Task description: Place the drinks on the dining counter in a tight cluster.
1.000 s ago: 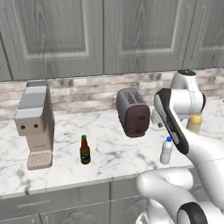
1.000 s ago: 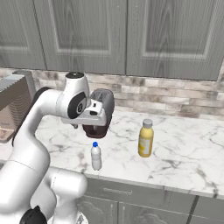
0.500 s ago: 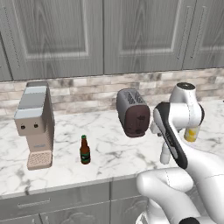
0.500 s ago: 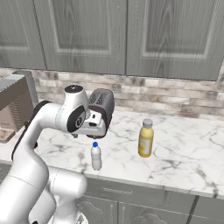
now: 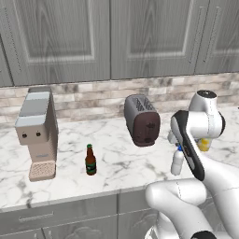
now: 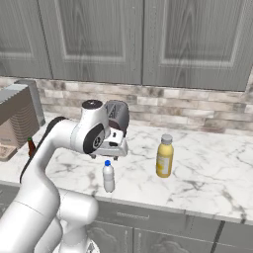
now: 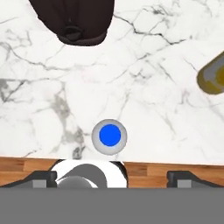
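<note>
In the hand view the gripper (image 7: 112,175) stands wide open and holds nothing, its tips at the bottom corners, with the blue cap of the water bottle (image 7: 109,136) centred between and above them. In the right base view that bottle (image 6: 108,176) stands upright near the front edge of the marble counter (image 6: 207,173), directly under the gripper (image 6: 109,149). The yellow juice bottle (image 6: 164,156) stands right of centre, the toaster (image 5: 142,120) mid-frame, the beer bottle (image 5: 90,160) lower left, beside the coffee machine (image 5: 39,132).

At the right edge of the left base view, the arm hides most of the juice bottle (image 5: 204,145).
</note>
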